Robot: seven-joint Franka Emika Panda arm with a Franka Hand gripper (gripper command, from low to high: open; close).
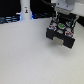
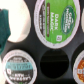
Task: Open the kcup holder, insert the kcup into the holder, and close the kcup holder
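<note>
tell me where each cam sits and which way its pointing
Exterior view: off the arm, looking down across the white table at the kcup holder; the arm's pincer shows above it.
Wrist view: on the wrist, facing straight down at close range onto kcup lids and an empty round slot; a teal pincer finger is visible at the left edge.
Shared: the holder's pods.

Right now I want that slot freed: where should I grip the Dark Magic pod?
Probably take the Dark Magic pod by its round rim, straight from above: it sits lid-up in the kcup holder, sides sunk out of sight, so only the rim shows.
</note>
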